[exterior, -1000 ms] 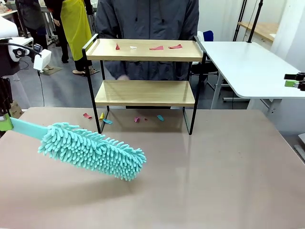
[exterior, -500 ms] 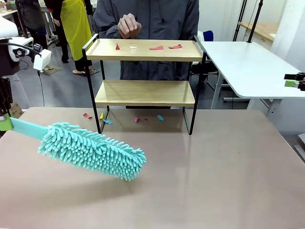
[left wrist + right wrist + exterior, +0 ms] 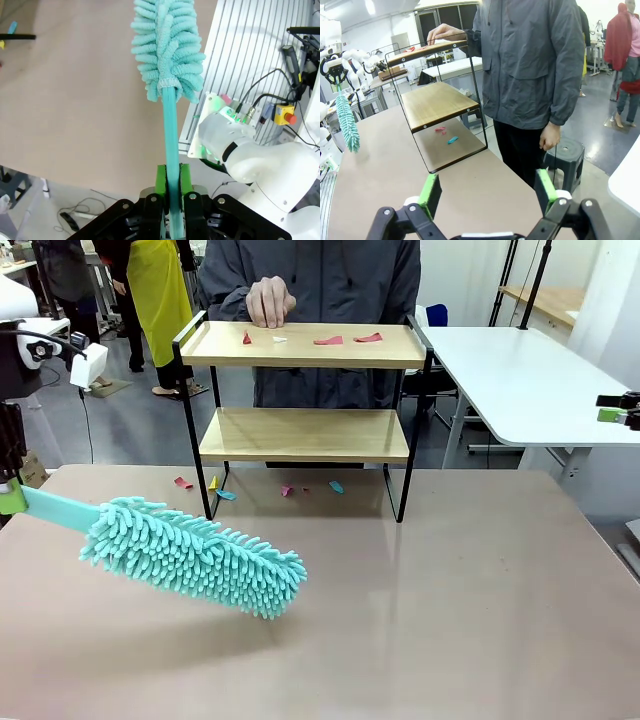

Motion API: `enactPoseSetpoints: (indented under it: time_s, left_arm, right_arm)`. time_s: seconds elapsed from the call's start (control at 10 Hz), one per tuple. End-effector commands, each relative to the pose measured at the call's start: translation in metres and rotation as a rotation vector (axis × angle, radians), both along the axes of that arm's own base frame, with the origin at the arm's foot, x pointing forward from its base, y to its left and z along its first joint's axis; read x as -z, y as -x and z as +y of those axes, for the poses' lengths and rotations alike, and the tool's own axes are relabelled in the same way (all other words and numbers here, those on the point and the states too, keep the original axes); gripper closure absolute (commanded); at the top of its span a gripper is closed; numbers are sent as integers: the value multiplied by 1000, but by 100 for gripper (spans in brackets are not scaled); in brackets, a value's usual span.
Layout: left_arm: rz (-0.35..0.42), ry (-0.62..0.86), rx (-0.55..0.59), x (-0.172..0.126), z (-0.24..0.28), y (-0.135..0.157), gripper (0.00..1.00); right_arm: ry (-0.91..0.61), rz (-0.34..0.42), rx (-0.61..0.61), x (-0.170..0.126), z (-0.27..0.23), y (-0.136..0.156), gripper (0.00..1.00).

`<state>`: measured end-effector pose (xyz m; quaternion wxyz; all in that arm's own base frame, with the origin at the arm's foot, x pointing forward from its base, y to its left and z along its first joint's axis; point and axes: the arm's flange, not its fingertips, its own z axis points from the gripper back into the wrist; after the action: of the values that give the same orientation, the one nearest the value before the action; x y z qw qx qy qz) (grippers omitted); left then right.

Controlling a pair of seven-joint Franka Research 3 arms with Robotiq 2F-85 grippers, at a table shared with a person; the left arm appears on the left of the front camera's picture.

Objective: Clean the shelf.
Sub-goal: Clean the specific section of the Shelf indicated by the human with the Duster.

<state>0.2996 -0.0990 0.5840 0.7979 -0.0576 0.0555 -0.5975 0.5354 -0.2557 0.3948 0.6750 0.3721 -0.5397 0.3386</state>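
Duster (image 3: 195,555) handle pinched between my left gripper (image 3: 172,182) pads. Its fluffy head slants low over the table (image 3: 480,620), staged for a sweep; contact unclear. Right gripper (image 3: 488,192) spread wide, holding nothing, parked clear. Shelf (image 3: 305,435) stands beyond, mid-table. Coloured scraps (image 3: 328,340) litter its top board. Person's hand (image 3: 270,300) rests on the far edge.
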Motion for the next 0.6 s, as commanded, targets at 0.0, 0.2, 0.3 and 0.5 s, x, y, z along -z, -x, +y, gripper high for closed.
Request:
enactPoseSetpoints:
  time_s: [0.0,0.2,0.3,0.5]
  left_arm:
    - [5,18,1,-3,3,1,87]
    - [5,18,1,-3,3,1,87]
    - [5,18,1,-3,3,1,87]
    - [5,18,1,-3,3,1,87]
  right_arm:
    - [3,2,0,-2,1,0,0]
    - [3,2,0,-2,1,0,0]
    - [3,2,0,-2,1,0,0]
    - [3,2,0,-2,1,0,0]
